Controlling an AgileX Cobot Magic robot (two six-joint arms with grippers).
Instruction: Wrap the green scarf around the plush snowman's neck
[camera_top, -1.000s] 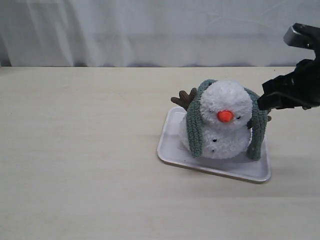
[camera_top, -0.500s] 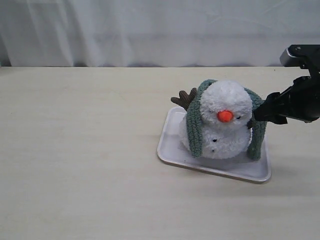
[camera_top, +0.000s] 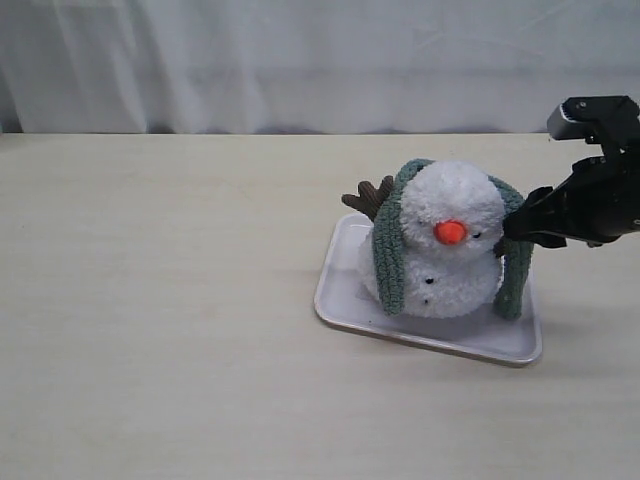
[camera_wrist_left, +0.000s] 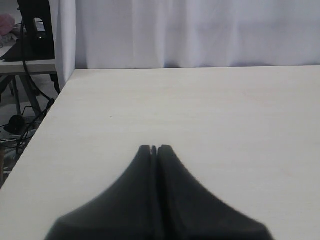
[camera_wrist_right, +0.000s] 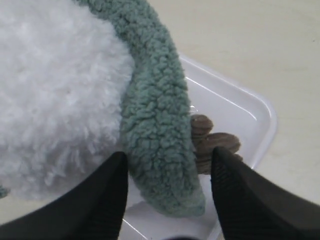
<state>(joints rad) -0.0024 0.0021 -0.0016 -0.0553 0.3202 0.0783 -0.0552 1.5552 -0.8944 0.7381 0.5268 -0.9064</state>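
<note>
Where the pale worktop (camera_top: 150, 350) fills the foreground, a white tray (camera_top: 345, 290) holds a fluffy white snowman (camera_top: 455, 205). A green scarf (camera_top: 388, 262) drapes around the back of its head, with both ends hanging down the front. The right tool (camera_top: 510, 228) straddles the end on its own side, jaws spread and not gripping. The left tool (camera_wrist_left: 154, 148) is clenched, tips pressed together, above the worktop. A white curtain (camera_top: 300, 60) hangs behind.

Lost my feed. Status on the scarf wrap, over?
Left end effector shut, over table. Right end effector open, straddling hanging end of green scarf. Scarf draped over plush snowman, ends uncrossed. Twig arm close beside that end.
</note>
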